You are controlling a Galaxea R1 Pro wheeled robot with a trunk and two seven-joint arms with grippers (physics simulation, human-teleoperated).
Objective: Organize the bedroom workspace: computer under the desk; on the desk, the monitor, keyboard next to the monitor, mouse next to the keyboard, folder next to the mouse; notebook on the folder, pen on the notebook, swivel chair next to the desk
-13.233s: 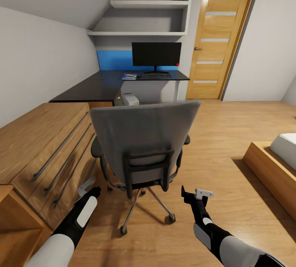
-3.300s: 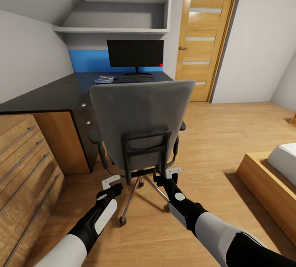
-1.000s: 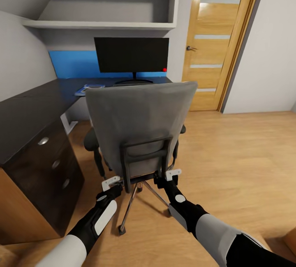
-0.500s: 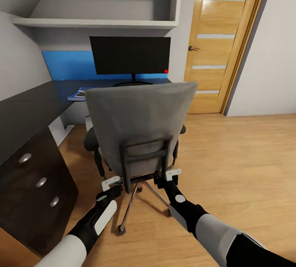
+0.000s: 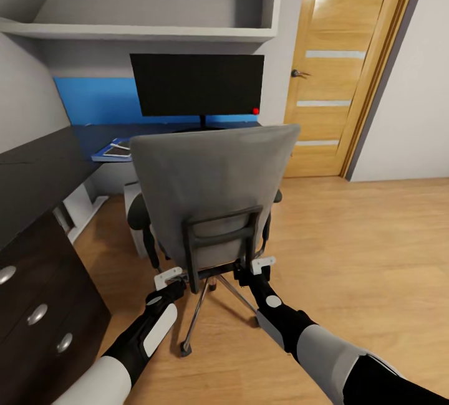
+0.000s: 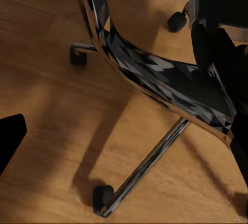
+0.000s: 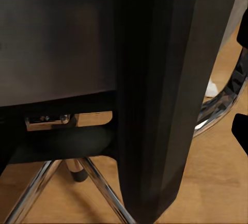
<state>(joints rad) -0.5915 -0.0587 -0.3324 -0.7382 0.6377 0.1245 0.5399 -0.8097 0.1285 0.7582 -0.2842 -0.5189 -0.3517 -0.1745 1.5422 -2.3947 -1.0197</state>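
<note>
- Left gripper (image 5: 169,279) sat low behind the swivel chair (image 5: 212,196), at the left side of the black back frame; couldn't tell whether its jaws were apart or closed on anything.
- Right gripper (image 5: 257,268) sat at the right side of the same frame, just under the seat; jaw state also unreadable from the head view.
- My right wrist view had a dark upright chair bar (image 7: 155,95) right between the fingers, close up, but contact wasn't clear.
- My left wrist view looked down on the chrome chair base (image 6: 155,74) and its black casters (image 6: 102,195) on the wood floor (image 6: 41,79).
- Chair faced the desk (image 5: 37,174), back toward me, standing close in front of it.
- Monitor (image 5: 197,84) stood upright on the desk behind the chair, red dot at its lower right corner.
- Blue folder (image 5: 112,151) lay flat on the desk left of the monitor, with something pale on top that I couldn't make out.
- Computer (image 5: 132,205) showed partly under the desk, left of the chair seat.
- Desk drawers with round silver knobs (image 5: 36,314) were at my near left.
- Wooden door (image 5: 349,68) stood closed to the right of the desk.
</note>
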